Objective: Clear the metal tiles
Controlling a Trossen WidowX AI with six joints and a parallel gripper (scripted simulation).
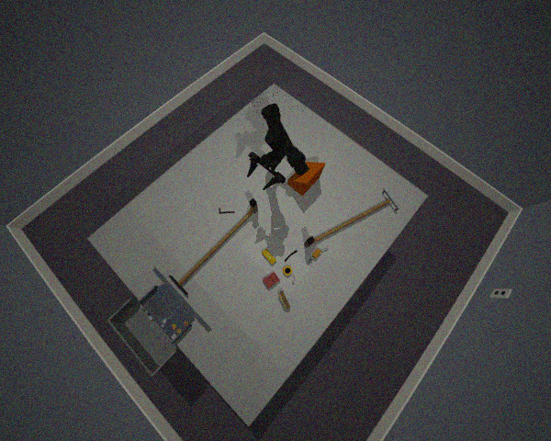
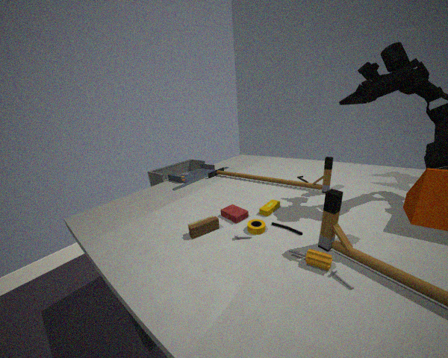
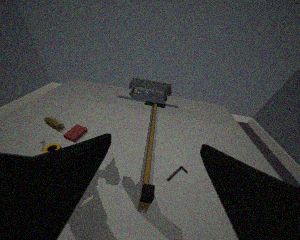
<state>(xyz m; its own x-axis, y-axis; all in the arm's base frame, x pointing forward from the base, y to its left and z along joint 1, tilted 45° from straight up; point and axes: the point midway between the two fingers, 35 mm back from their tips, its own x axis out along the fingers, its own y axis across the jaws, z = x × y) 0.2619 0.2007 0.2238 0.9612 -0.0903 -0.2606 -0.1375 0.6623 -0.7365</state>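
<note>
My gripper [image 1: 256,182] [image 2: 340,102] [image 3: 156,143] is open and empty, high above the table, a little behind the black-topped grip of the long scraper. The long scraper [image 1: 217,245] [image 2: 270,180] [image 3: 148,165] lies on the table, its upright grip [image 1: 253,203] [image 2: 327,173] [image 3: 147,193] towards me and its dark blade [image 1: 178,286] by the near edge of the steel plate [image 1: 164,301] [image 2: 197,176]. Several small orange and pale tiles [image 1: 178,331] [image 2: 183,178] are on the plate's far part, near the catch box [image 1: 145,334] [image 2: 158,177] [image 3: 150,84]. I cannot tell whether any lie inside the box.
A shorter tool [image 1: 349,221] [image 2: 402,275] with an open-frame head lies at the left. Between the tools are a yellow block [image 1: 268,256] [image 2: 269,207], a red block [image 1: 270,280] [image 2: 234,213] [image 3: 75,133], a tape roll [image 1: 286,270] [image 2: 256,226] and a brown block [image 1: 284,300] [image 2: 203,227]. A hex key [image 1: 226,211] [image 3: 177,173] lies beside the scraper.
</note>
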